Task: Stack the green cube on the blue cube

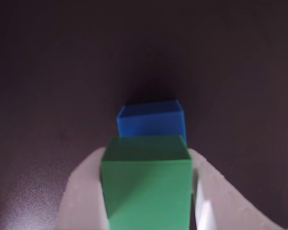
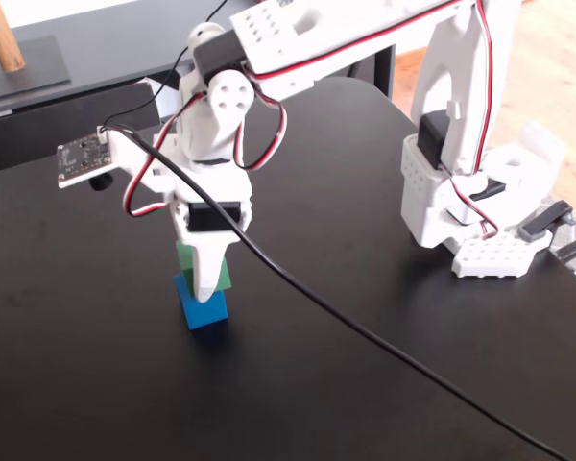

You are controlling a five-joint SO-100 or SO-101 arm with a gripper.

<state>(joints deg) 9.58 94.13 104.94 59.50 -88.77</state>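
The green cube [image 1: 146, 184] sits between my white fingers [image 1: 81, 191] in the wrist view, held at both sides. The blue cube [image 1: 151, 120] lies just beyond and below it on the black table. In the fixed view my gripper [image 2: 206, 279] points straight down, shut on the green cube [image 2: 225, 277], which sits right above the blue cube [image 2: 202, 307] and seems to touch its top. The green cube is partly hidden behind a finger [image 2: 208, 264] there.
The arm's white base [image 2: 470, 202] stands at the right on the black table [image 2: 365, 403]. A black cable [image 2: 365, 336] runs across the table from the wrist to the lower right. A wooden post on a dark stand [image 2: 5, 48] is at the back left.
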